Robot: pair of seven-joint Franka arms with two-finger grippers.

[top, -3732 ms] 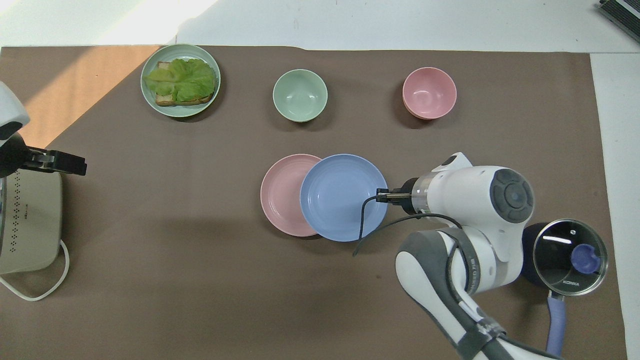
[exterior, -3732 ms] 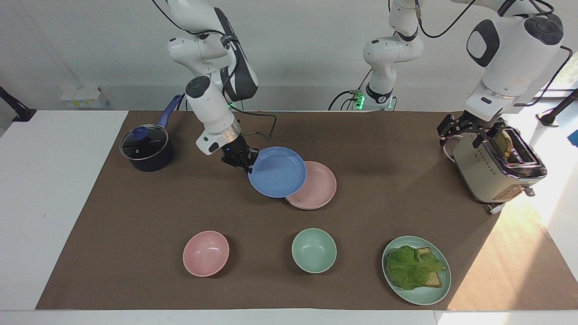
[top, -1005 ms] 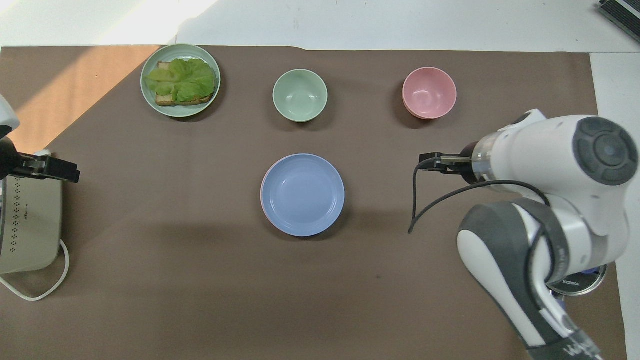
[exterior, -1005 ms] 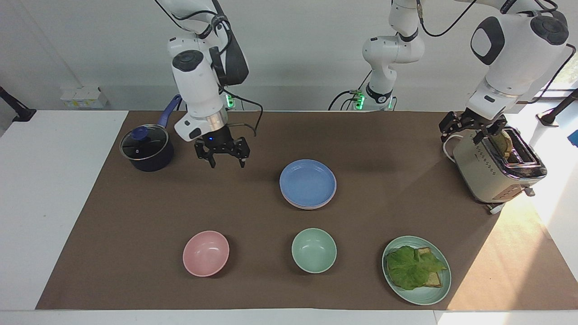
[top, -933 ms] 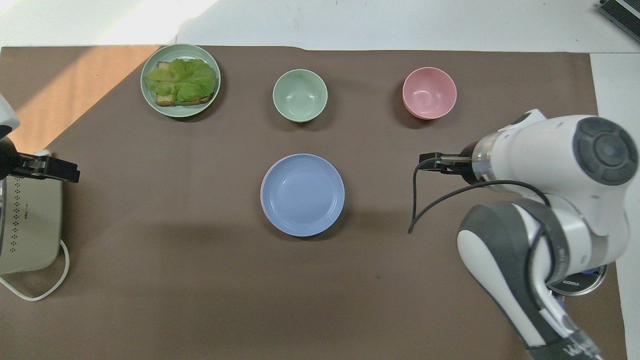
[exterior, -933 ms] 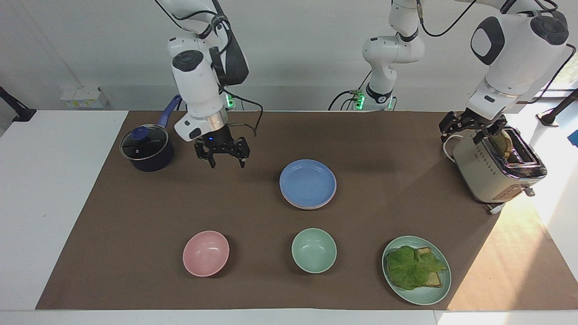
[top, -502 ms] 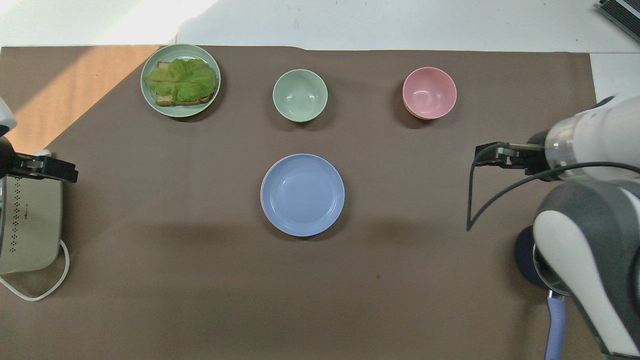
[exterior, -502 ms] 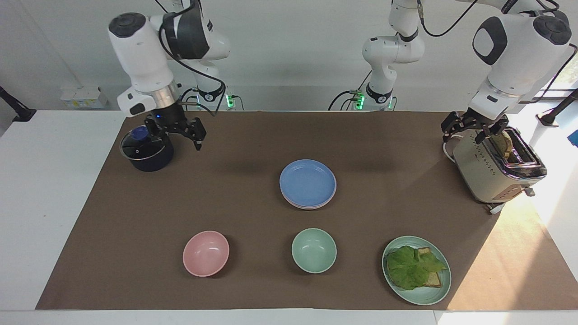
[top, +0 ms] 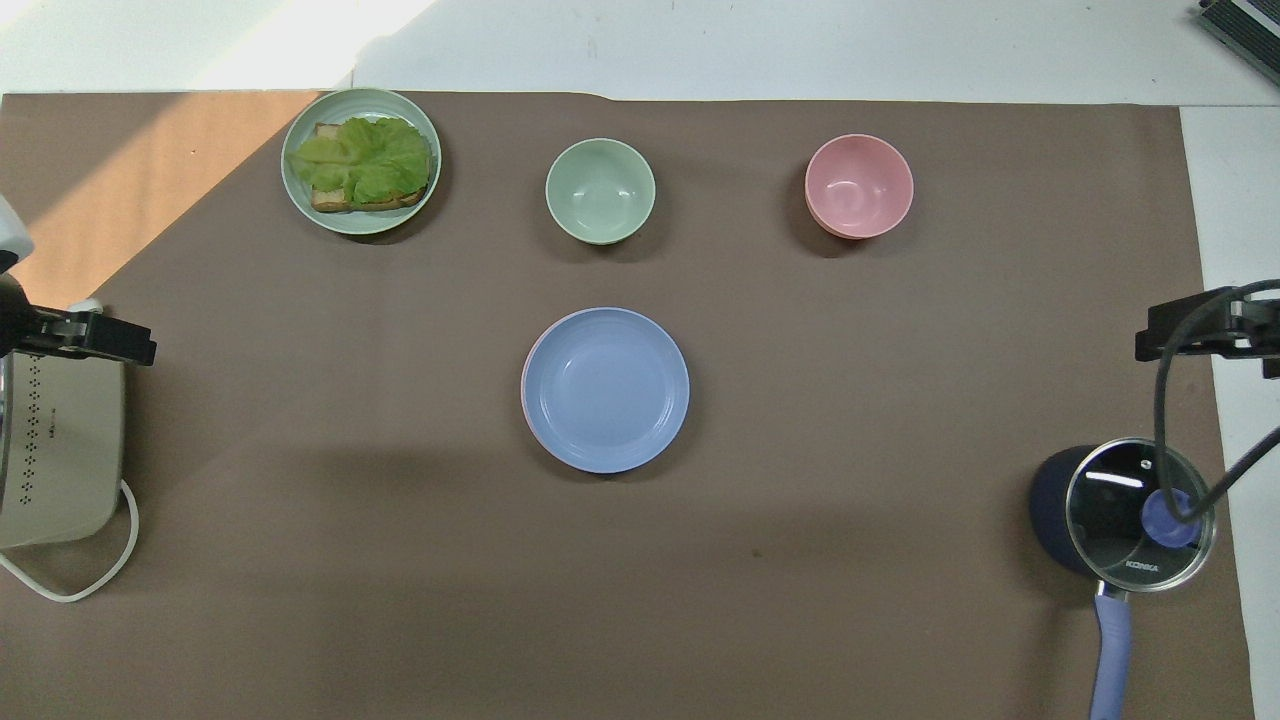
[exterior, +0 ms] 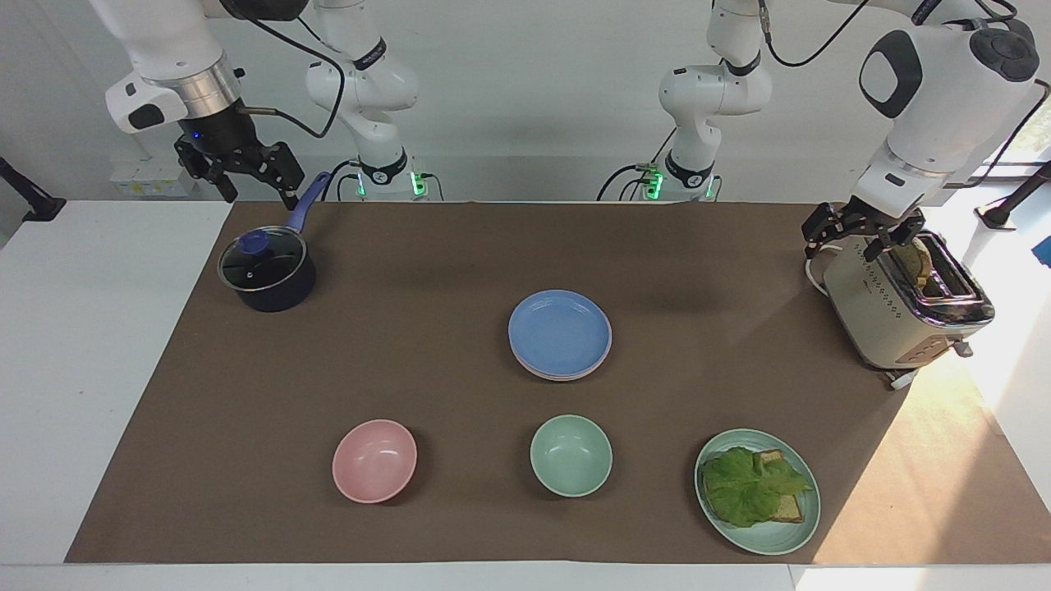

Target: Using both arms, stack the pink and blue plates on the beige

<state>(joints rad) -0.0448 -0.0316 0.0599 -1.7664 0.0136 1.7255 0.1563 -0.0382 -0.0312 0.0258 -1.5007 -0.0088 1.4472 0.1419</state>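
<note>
- Right gripper (exterior: 243, 178): upper left of the facing view, raised in the air above the pan's handle at the table's edge; fingers spread apart, nothing between them.
- Left gripper (exterior: 864, 232): upper right of the facing view, hanging by the toaster's (exterior: 903, 305) lever end; fingers apart, holding nothing.
- Blue plate (exterior: 559, 331): centre of the frame on the brown mat (exterior: 410, 353), top of a neat stack, untouched by either gripper.
- Pink plate (exterior: 604, 355): directly beneath the blue one; only a thin pale rim shows at the stack's edge.
- Beige plate: cannot be made out under the stack.
- Saucepan (exterior: 267, 272): dark, glass lid with blue knob, blue handle; upper left of the facing view.
- Pink bowl (exterior: 374, 460): lower left of centre.
- Mint-green bowl (exterior: 571, 455): lower centre, below the stack in the frame.
- Green plate (exterior: 780, 533): lower right, carrying lettuce (exterior: 743, 488) over toast.
</note>
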